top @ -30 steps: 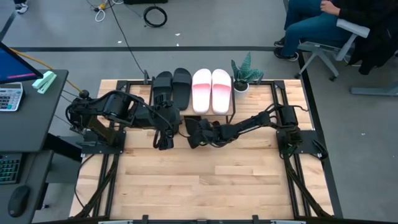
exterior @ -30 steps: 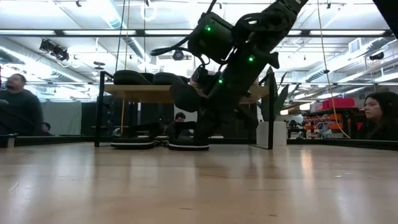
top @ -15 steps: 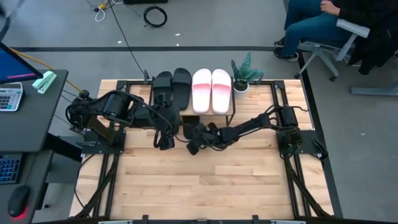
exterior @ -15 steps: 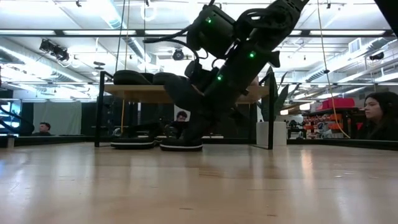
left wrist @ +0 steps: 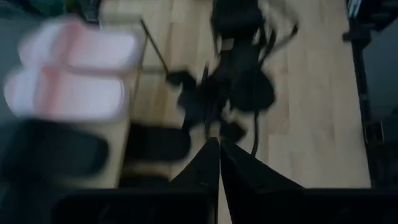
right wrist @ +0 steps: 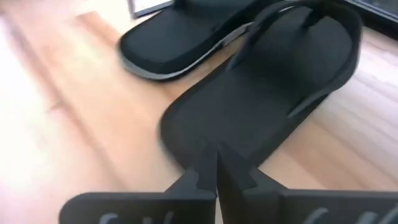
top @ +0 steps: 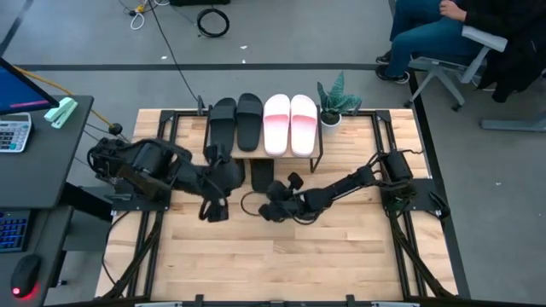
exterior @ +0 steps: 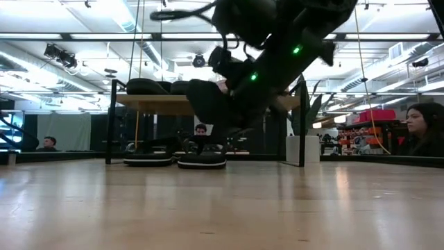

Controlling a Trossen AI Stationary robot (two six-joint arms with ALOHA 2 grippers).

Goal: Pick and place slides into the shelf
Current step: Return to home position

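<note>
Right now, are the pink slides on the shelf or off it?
On it. Both pink slides lie flat, side by side, on the shelf top, beside two black slides.

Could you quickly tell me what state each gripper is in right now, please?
Left gripper: closed, holding nothing.
Right gripper: closed, holding nothing; the black flip-flop lies free beyond it.

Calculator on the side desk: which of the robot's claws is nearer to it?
Left. The left claw is over the table, on the side toward the calculator; the right claw sits just beyond it, farther from the calculator.
</note>
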